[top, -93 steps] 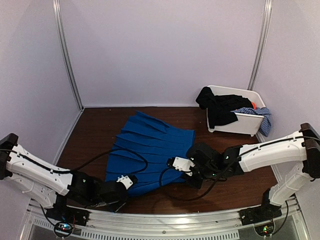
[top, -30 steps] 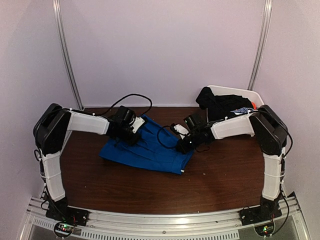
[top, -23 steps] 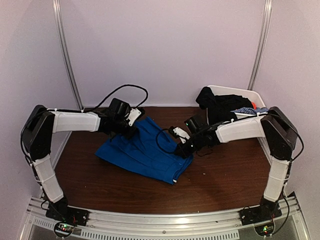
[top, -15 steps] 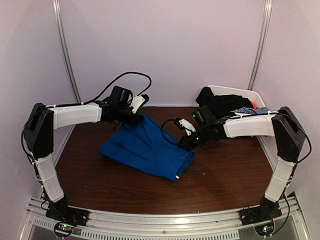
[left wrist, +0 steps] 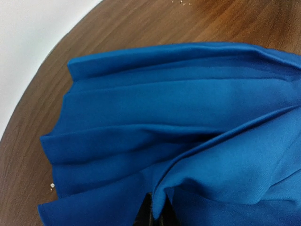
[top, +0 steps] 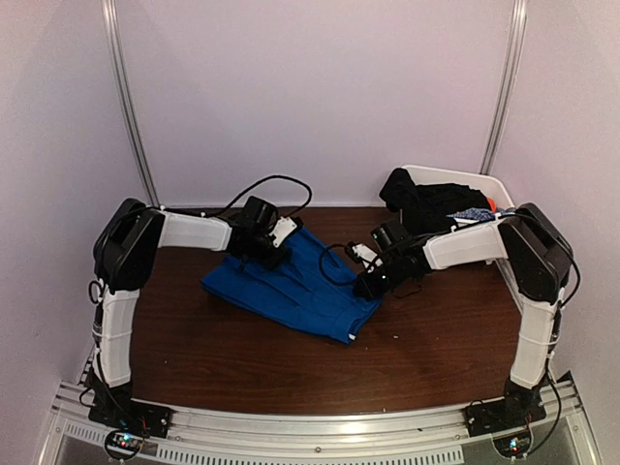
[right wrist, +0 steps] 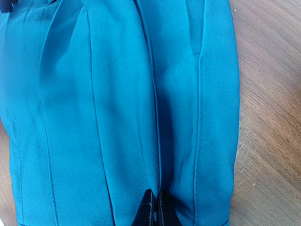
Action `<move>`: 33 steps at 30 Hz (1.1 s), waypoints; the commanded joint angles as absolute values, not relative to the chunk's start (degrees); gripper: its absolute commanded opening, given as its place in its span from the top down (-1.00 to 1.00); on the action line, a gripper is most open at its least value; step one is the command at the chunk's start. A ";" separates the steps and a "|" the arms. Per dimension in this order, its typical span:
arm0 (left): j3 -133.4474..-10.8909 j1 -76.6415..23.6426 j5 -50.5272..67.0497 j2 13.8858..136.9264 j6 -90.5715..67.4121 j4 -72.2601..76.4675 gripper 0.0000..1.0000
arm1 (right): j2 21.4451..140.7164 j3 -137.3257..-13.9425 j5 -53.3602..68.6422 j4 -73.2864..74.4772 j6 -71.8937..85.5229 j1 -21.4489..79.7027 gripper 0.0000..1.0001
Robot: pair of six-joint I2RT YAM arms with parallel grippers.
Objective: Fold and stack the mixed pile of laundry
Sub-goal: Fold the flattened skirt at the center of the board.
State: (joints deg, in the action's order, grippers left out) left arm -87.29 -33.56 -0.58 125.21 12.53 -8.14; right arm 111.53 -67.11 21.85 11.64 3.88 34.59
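A royal-blue pleated garment [top: 291,286] lies folded over on the brown table. My left gripper [top: 274,246] is at its far left edge, shut on a raised fold of the blue cloth [left wrist: 197,155]; in the left wrist view the black tips [left wrist: 156,214] pinch that fold. My right gripper [top: 367,284] is at the garment's right edge, shut on a pleat of the blue cloth [right wrist: 117,103], tips together [right wrist: 155,207]. The other pieces of the laundry pile sit in the tub: a black garment [top: 418,205], a blue-white speckled piece [top: 472,213] and a bit of orange-red [top: 492,203].
A white plastic tub [top: 455,177] stands at the back right corner of the table [top: 436,339]. Black cables loop over both wrists above the cloth. Walls with metal rails [top: 126,107] close in the back and sides.
Both grippers stayed shut on the blue garment. Its near edge was lifted and carried toward the back, then brought a little right and lowered. The left elbow swung inward.
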 commanded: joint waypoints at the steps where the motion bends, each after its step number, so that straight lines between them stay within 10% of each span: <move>1: -86.03 -33.22 -0.45 125.17 12.18 -4.49 1.00 | 112.76 -67.20 24.07 11.96 5.00 34.99 1.00; 11: -98.36 -29.05 5.11 128.17 11.77 -11.79 0.85 | 108.19 -60.39 33.54 8.22 10.73 42.65 0.95; 15: -105.61 -29.09 6.97 129.08 9.19 -18.94 0.32 | 100.69 -59.07 37.80 5.58 14.48 42.68 0.10; 19: -96.06 -29.09 3.41 118.75 0.92 -15.74 -0.05 | 95.01 -58.27 35.41 5.49 16.60 37.14 -0.21; 33: -60.79 -29.88 0.95 100.62 -17.01 -14.49 -0.10 | 111.55 -60.94 39.53 1.77 16.45 32.48 0.20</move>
